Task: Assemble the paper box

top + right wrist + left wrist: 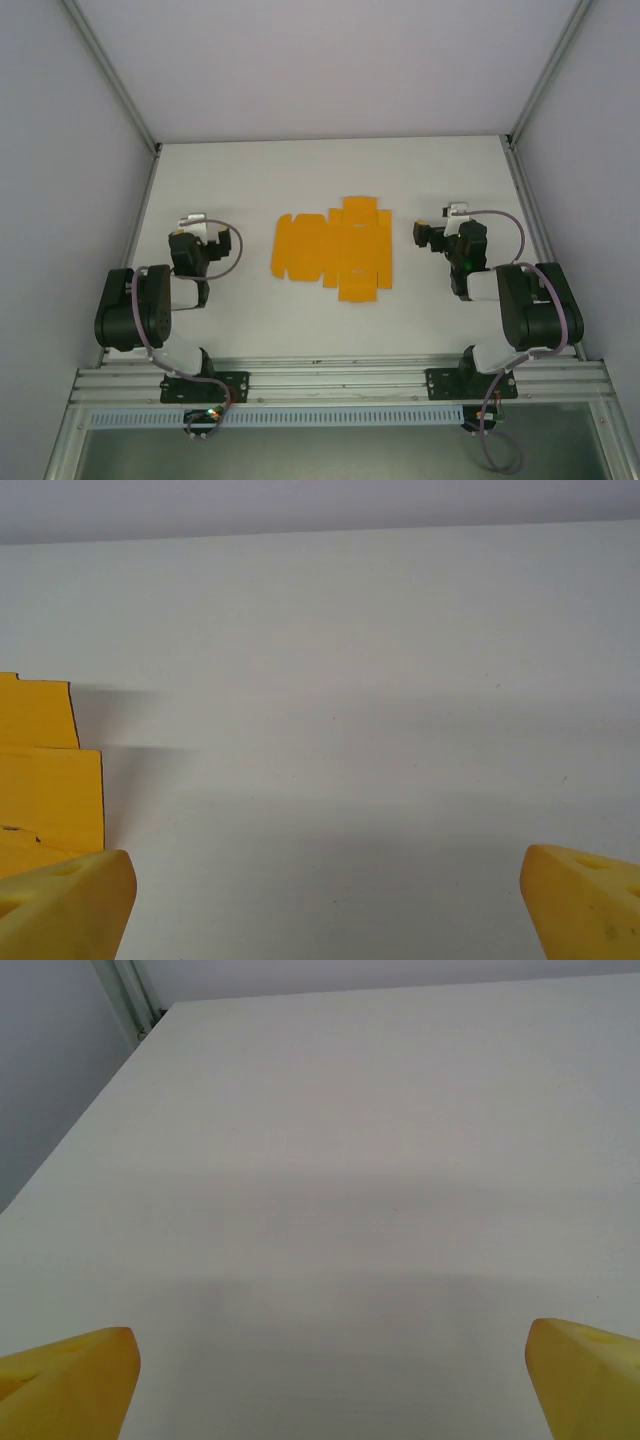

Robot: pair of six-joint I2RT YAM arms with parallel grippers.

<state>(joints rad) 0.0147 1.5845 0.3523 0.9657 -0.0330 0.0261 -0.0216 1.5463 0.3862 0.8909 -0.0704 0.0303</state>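
Nearest the camera, a ribbed aluminium rail (340, 378) runs along the table's near edge and carries both black-and-white arm bases.

The left gripper (330, 1385) hangs over bare table with its blunt yellow fingertips (70, 1380) spread wide and nothing between them. The right gripper (325, 905) is equally wide and empty, its yellow pads (585, 900) showing small pits.

The paper box (335, 250), a flat orange-yellow die-cut card sheet with flaps, lies unfolded on the matte white table (330, 170) between the two grippers, touching neither. In the right wrist view its stepped edge (45, 770) sits just left of that gripper's left fingertip.

No obstruction lies around the sheet.

Beyond it, plain pale grey wall panels (330, 60) in metal corner posts enclose the table.
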